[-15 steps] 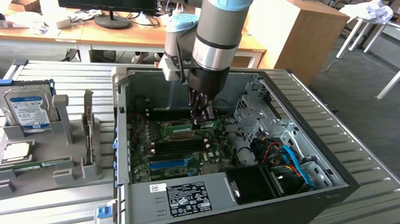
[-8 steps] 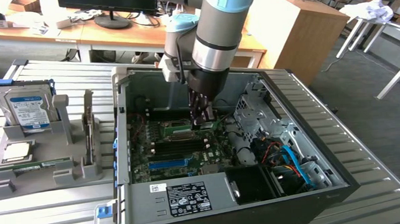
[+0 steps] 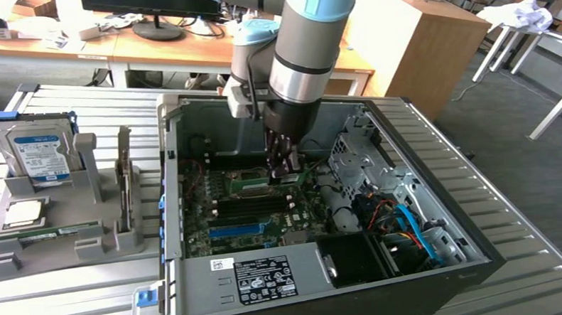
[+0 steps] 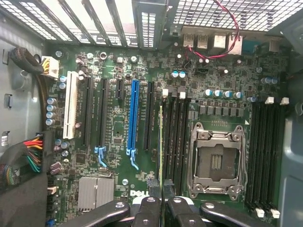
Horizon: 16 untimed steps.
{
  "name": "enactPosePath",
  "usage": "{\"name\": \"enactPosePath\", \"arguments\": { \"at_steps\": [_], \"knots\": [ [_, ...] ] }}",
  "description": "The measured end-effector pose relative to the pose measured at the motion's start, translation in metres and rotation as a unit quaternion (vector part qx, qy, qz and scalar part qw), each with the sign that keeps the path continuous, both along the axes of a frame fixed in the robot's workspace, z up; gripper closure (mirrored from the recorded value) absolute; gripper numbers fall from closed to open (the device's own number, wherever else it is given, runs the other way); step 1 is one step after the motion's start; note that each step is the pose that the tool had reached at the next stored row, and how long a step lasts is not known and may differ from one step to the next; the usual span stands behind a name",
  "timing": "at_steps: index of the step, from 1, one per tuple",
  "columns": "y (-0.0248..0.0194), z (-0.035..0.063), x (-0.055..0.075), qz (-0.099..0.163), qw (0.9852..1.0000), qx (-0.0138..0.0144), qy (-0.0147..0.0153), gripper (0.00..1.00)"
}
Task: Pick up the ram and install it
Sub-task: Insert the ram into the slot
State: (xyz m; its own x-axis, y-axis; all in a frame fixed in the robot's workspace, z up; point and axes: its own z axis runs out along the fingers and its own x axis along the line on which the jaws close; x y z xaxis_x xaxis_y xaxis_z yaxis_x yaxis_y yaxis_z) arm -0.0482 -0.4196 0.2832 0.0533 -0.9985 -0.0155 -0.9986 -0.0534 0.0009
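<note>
- The arm reaches down into the open computer case (image 3: pixel 360 218) that lies on the table (image 3: pixel 69 295); its hand (image 3: pixel 284 173) hangs just over the motherboard (image 3: pixel 255 215), near the case's middle.
- In the wrist view the hand (image 4: pixel 162 201) is closed narrowly on the ram (image 4: pixel 161 142), a thin green stick seen edge-on, pinched between the black fingertips (image 4: pixel 150 205).
- The ram stands on edge over the bank of black memory slots (image 4: pixel 174 137) just beside the processor socket (image 4: pixel 217 161); I cannot tell whether it is seated in a slot or only above one.
- The processor socket lies open, its metal frame bare, between that bank and a second bank of black slots (image 4: pixel 267 151).
- From the case's middle in the exterior view, a grey holder (image 3: pixel 70 223) sits at nine o'clock, well apart from the hand.
- In the holder a blue-labelled hard drive (image 3: pixel 40 157) stands upright at the far end, and a square silver processor chip (image 3: pixel 24 213) lies below it.
- A long blue expansion slot (image 4: pixel 134 118) and a white one (image 4: pixel 71 111) run parallel to the memory slots on the motherboard (image 4: pixel 113 127).
</note>
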Motion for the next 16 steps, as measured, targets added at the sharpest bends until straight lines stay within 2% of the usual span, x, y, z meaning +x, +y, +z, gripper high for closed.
{"name": "enactPosePath", "arguments": {
  "at_steps": [12, 16],
  "knots": [
    [0.0, -0.0112, -0.006, -0.005, 1.0, -0.0001, 0.0, 0.87],
    [0.0, -0.0143, -0.006, -0.016, 0.9999, -0.0001, 0.0, 0.87]
  ]
}}
